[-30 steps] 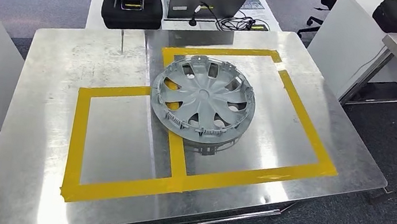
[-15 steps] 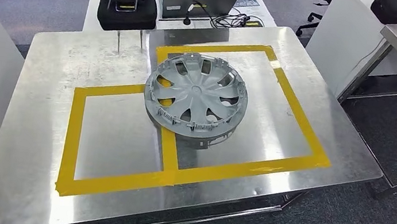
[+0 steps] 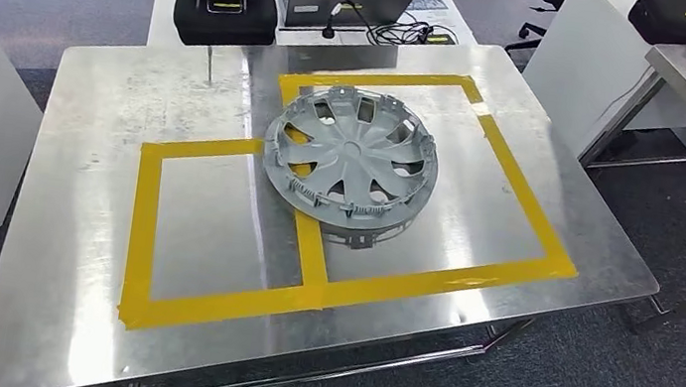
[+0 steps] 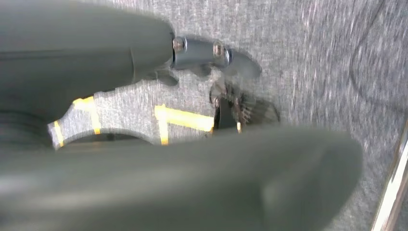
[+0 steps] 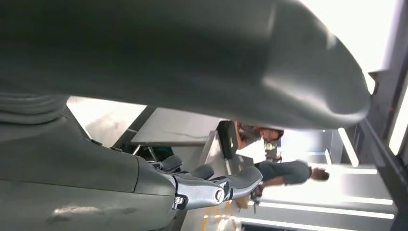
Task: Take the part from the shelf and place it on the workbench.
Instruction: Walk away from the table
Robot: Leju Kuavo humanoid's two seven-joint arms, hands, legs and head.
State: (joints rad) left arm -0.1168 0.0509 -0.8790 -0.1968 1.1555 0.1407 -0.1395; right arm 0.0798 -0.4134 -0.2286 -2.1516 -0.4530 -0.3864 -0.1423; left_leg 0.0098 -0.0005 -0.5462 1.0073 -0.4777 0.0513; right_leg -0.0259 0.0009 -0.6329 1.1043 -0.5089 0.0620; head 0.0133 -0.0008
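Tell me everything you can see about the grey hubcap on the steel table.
The hubcap is a round, matt grey wheel cover, plastic by its look, with curved spokes fanning from a small central hub and openings between them. Clips or tabs line its rim. It lies face down and seems slightly tilted on the metal workbench, mostly inside the larger yellow tape square and overlapping the tape line shared with the smaller one. Neither hand touches it.
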